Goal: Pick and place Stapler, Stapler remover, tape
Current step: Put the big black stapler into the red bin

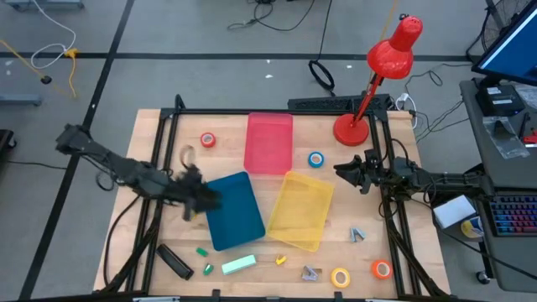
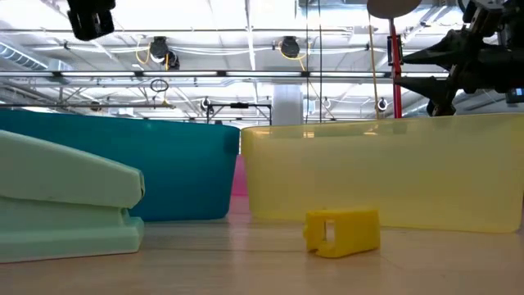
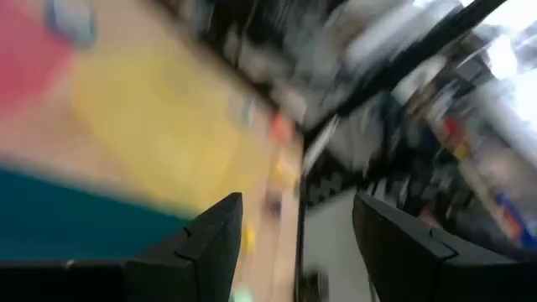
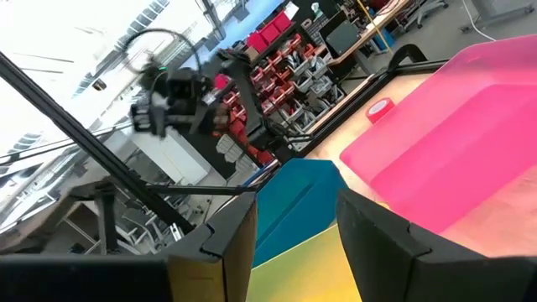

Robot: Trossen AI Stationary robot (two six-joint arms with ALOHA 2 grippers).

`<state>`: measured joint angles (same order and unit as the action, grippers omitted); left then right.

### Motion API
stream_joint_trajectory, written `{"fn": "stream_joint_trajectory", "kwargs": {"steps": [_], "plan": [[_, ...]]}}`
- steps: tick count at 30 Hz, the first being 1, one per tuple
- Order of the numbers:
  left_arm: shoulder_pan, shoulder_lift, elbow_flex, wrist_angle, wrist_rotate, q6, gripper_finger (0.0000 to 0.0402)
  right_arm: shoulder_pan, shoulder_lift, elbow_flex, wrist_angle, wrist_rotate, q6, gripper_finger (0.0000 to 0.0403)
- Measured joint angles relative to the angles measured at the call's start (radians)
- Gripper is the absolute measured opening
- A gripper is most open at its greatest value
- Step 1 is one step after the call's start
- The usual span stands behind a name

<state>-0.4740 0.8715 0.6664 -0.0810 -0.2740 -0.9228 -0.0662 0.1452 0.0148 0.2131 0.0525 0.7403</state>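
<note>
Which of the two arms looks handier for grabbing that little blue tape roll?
The right one, probably. Its gripper hovers open just beside the blue tape roll, while the left gripper is over the blue tray, across the yellow tray.

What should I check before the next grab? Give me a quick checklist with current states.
1. Left gripper empty: ok, fingers apart with nothing between them, hovering at the blue tray's left edge.
2. Right gripper empty: ok, open, raised beside the yellow tray.
3. Trays empty: ok, the pink tray, the blue and the yellow hold nothing.
4. Tape rolls reachable: ok, blue roll, yellow roll and red-orange rolls lie loose on the table.
5. Black stapler and green stapler free: ok, at the front edge.
6. Left wrist view usable for aiming: not ok, motion smear.
</note>
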Motion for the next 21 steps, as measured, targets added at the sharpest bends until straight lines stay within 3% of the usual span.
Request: {"fn": "stream_joint_trajectory", "kwargs": {"steps": [9,15,21], "plan": [[-0.124,0.383,0.353,-0.4,0.247,-0.585,0.0225,0.0,0.0,0.0,0.0,0.0,0.0,0.0157],[-0.282,0.47,0.497,-0.692,0.252,-1.067,0.0225,0.0,0.0,0.0,0.0,0.0,0.0,0.0157],[-0.492,0.496,0.506,-0.856,0.268,-1.647,0.0225,0.0,0.0,0.0,0.0,-0.001,0.0,0.0157]]}}
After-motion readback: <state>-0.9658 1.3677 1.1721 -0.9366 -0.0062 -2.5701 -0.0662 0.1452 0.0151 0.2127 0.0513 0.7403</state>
